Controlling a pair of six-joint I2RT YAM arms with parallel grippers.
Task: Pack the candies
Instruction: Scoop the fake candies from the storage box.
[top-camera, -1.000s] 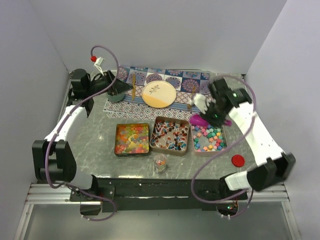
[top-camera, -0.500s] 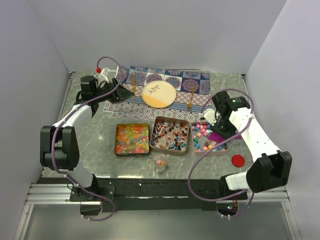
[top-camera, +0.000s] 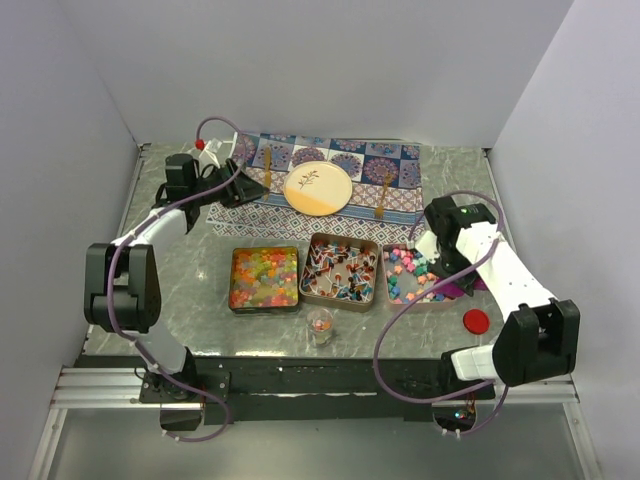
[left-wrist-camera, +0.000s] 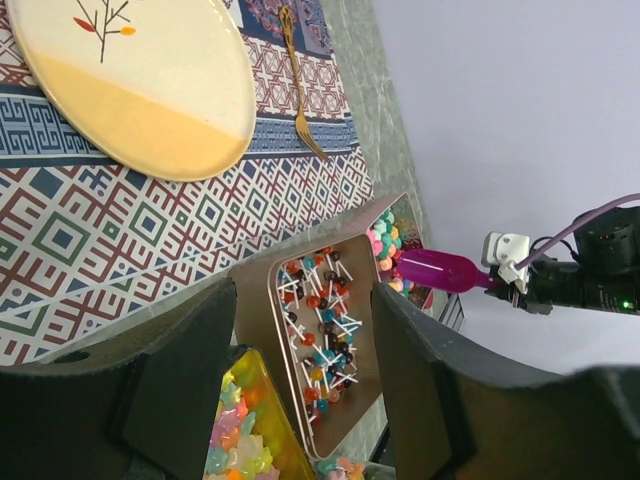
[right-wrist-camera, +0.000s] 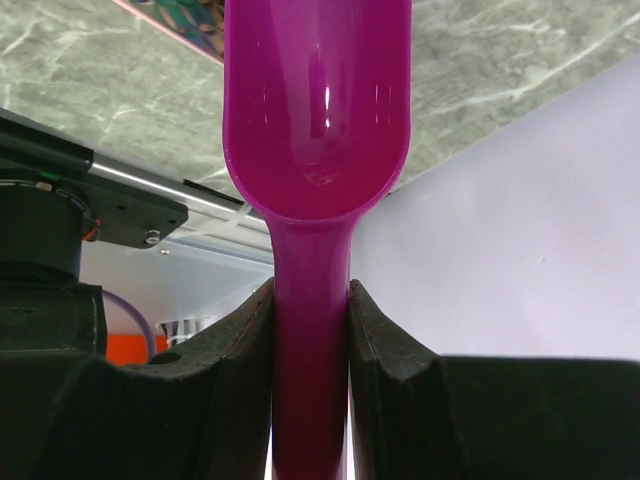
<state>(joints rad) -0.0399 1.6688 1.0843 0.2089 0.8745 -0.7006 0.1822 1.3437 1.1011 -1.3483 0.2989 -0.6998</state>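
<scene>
**A:** Candies (top-camera: 340, 270) are what we care about, but let's begin at the claws. What do we have?

**B:** Our right claw (right-wrist-camera: 310, 300) is clamped on the handle of the purple scoop (right-wrist-camera: 316, 110), with one finger pressed against each side. From above we see that claw at the right end of the row of trays (top-camera: 304, 272). The scoop's bowl shows at the near right corner of the last tray.

**A:** And our left claw (left-wrist-camera: 305, 325)?

**B:** Its fingers stand well apart. It hangs at the far left of the tabletop (top-camera: 190, 290), over the left end of the patterned placemat (top-camera: 345, 152) and to the left of the plate (top-camera: 318, 188).

**A:** So where do the candies lie?

**B:** We find them in three trays side by side in the middle of the tabletop. The gummies (top-camera: 265, 278) are on the left, the lollipops in the middle and the pastel star pieces (top-camera: 412, 272) on the right.

**A:** What else do we see around them?

**B:** A small clear jar (top-camera: 320, 324) stands just in front of the middle tray. The red lid (top-camera: 476, 321) lies near the star tray's right corner. A fork (left-wrist-camera: 297, 90) rests on the placemat beside the plate.
</scene>
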